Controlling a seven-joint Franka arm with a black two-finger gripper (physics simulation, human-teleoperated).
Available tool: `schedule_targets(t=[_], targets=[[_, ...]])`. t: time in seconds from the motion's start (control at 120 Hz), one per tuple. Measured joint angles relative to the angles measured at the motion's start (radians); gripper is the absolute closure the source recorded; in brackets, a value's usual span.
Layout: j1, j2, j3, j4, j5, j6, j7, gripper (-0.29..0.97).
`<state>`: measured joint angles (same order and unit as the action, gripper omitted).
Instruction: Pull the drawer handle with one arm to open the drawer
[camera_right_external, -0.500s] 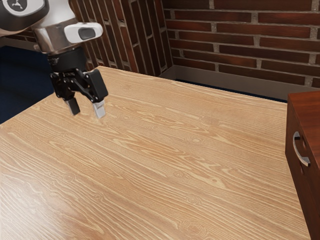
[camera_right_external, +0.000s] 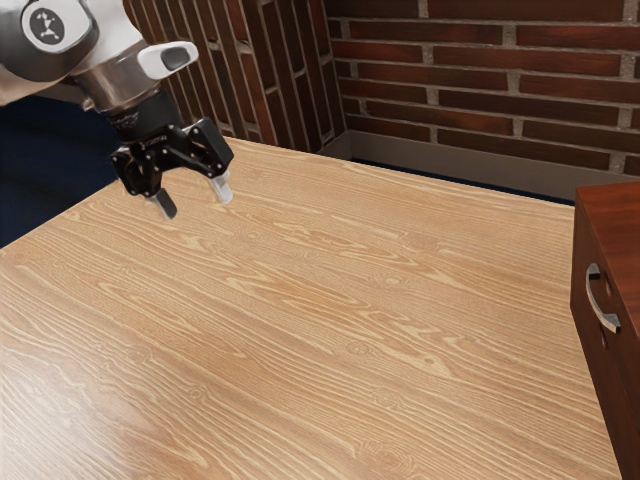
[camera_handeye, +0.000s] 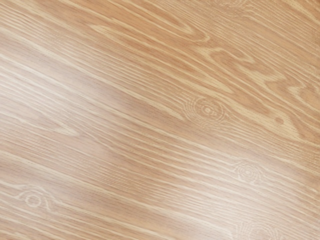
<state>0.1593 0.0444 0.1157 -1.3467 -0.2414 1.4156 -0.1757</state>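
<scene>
1. Your gripper just lifted and tilted a bit, fingers spread, holding nothing.
2. Drawer handle sits at the exterior view's right, well apart, so you've still got the whole table to cross.

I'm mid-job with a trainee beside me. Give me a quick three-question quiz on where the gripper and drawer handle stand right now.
1. Multiple choice: in the exterior view, the drawer handle sits at A) the left edge, B) the centre, C) the right edge.
2. True or false: the gripper is shut on the drawer handle.
3. Fill in: the wrist view looks down on the wooden ____.

Key: 1 C. 2 False: the gripper is open, far across from the drawer handle. 3 table.
</scene>
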Motion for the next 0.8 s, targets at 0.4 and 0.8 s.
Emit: schedule_targets(t=[0.4, 0.8], targets=[[-0.677, 0.103, 0.332, -0.056, -0.192, 0.192, -0.371, 0.03], [-0.856, 0.174, 0.442, -0.073, -0.294, 0.361, -0.562, 0.05]])
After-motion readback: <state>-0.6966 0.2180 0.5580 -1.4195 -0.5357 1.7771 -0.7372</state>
